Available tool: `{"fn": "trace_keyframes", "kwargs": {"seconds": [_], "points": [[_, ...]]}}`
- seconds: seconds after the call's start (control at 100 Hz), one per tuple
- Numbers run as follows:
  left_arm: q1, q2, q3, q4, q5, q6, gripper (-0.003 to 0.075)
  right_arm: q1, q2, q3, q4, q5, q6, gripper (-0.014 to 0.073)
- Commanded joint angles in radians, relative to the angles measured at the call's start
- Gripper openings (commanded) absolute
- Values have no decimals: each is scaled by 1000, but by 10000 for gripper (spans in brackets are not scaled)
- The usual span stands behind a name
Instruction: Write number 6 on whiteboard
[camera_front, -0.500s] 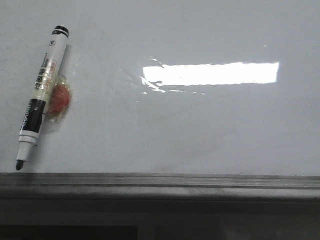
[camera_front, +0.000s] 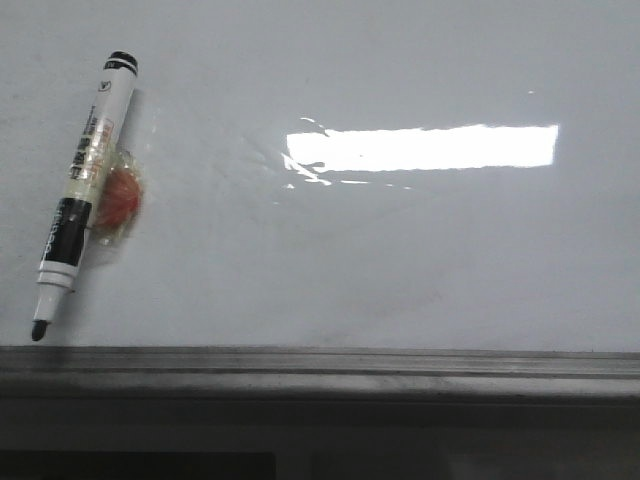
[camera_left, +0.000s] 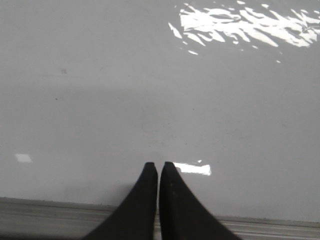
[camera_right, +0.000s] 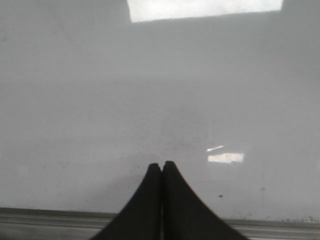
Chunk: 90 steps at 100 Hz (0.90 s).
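Note:
The whiteboard (camera_front: 380, 250) is glossy pale grey-white with a grey rail along its lower edge and a bright rectangle of reflected light. No number 6 shows on it. A black-and-white marker (camera_front: 82, 190) lies uncapped at the board's left, tip toward the rail, taped to a red round piece (camera_front: 121, 200). My left gripper (camera_left: 158, 165) is shut and empty over bare board just past the rail. My right gripper (camera_right: 162, 164) is shut and empty, likewise over bare board near the rail. Neither gripper shows in the front view.
The grey metal rail (camera_front: 320, 365) runs along the board's near edge; it also shows in the left wrist view (camera_left: 45, 215) and the right wrist view (camera_right: 50, 217). A tiny black smudge (camera_right: 220, 195) sits on the board near the right gripper.

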<state>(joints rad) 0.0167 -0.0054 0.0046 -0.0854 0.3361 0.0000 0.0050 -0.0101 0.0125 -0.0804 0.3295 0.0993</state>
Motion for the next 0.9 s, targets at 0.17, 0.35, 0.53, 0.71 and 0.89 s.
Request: {"fn": "trace_keyframes", "kwargs": {"seconds": [0.17,0.35,0.53,0.71,0.89], "points": [[-6,-30,44,0,-44,-9,-19,-6,-20,28,-16,-12,-7,-64],[-6,-30,44,18,-49,-7,-19,-6,-20,28,-16,-12,-7,-64],[-6,-30,44,18,-49,-7,-19,-6,-20,28,-16,-12,-7,-64],[-6,-30,44,65,-80,-7,-19,-6,-20,28,-16,-12,-7,-64],[-6,-30,44,65,-106,-7,-19,-6,-20,28,-20,-23,-7,-64]]}}
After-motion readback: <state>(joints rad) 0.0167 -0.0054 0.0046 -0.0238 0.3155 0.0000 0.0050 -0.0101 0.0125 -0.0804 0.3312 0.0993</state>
